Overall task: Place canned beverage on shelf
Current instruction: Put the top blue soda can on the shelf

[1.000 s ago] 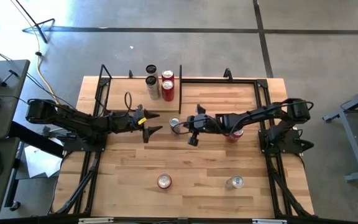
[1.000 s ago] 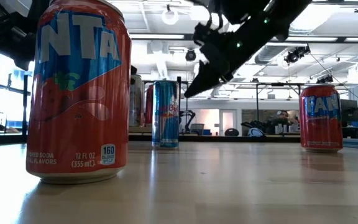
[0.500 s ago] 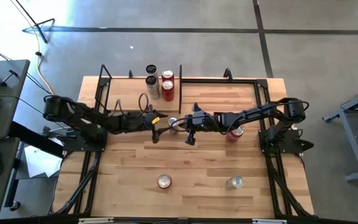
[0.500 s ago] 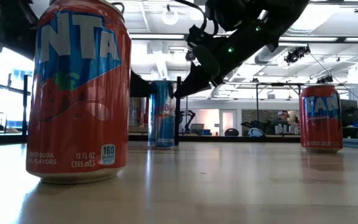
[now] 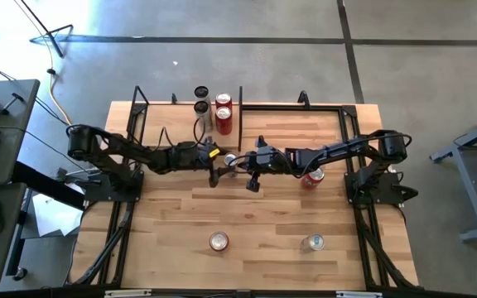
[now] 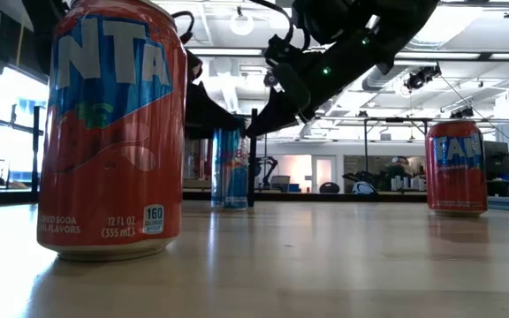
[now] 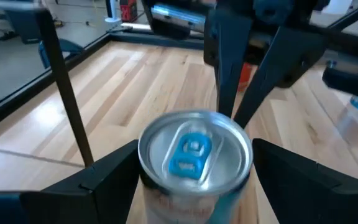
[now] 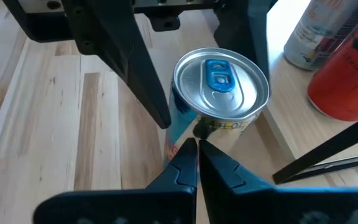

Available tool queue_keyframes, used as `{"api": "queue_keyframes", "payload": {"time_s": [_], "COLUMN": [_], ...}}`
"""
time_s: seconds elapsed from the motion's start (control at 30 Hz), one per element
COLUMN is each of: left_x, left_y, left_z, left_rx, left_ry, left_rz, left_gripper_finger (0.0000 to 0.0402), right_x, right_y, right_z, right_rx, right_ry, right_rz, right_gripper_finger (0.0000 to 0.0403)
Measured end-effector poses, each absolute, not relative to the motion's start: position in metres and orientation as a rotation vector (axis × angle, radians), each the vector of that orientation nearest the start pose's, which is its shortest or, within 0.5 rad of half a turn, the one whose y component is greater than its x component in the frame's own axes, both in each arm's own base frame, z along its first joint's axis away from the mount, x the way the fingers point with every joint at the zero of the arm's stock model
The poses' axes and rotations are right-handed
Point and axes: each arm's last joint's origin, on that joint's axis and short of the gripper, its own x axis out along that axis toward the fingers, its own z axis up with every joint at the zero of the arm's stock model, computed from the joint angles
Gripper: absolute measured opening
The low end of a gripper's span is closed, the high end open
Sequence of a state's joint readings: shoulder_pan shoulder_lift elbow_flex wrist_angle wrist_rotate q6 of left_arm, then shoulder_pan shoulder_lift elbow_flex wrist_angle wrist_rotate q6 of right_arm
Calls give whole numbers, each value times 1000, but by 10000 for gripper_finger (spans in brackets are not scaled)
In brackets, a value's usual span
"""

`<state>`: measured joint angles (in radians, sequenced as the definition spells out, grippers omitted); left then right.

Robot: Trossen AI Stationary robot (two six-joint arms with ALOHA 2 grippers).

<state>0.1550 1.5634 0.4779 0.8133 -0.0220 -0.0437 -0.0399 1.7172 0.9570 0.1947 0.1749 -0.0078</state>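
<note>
L fingers (image 7: 191, 180) open around blue can (image 7: 195, 163) | R fingers (image 8: 197, 163) closed, probably touching it | risk: tip-over on close

Eight cans (image 5: 233, 162) in all, four on one shelf (image 5: 185, 106); two grippers (image 5: 219, 168).

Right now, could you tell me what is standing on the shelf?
Four cans stand on the shelf: two black-topped, two red. The lower parts of the back two cannot be seen from above.

wooden table (image 5: 172, 223), cans (image 5: 219, 241); shelf (image 5: 168, 105), cans (image 5: 223, 121)
</note>
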Motion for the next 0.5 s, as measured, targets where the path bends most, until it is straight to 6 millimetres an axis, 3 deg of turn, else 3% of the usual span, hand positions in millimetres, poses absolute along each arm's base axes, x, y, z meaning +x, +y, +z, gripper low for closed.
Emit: {"api": "queue_keyframes", "payload": {"time_s": [0.13,0.3,0.5], "left_x": [275,274,271], "left_y": [45,52,61], "left_z": [155,156,156], "left_rx": [-54,-53,-57], "left_ry": [262,259,261], "left_rz": [184,150,100], "left_gripper_finger": [277,224,224], "right_x": [358,358,357], "right_y": [-19,-19,-19], "right_z": [188,188,186], "right_rx": [-46,-43,-40], "right_ry": [567,568,584], "right_rz": [-207,-208,-209], "right_gripper_finger": [0,0,0]}}
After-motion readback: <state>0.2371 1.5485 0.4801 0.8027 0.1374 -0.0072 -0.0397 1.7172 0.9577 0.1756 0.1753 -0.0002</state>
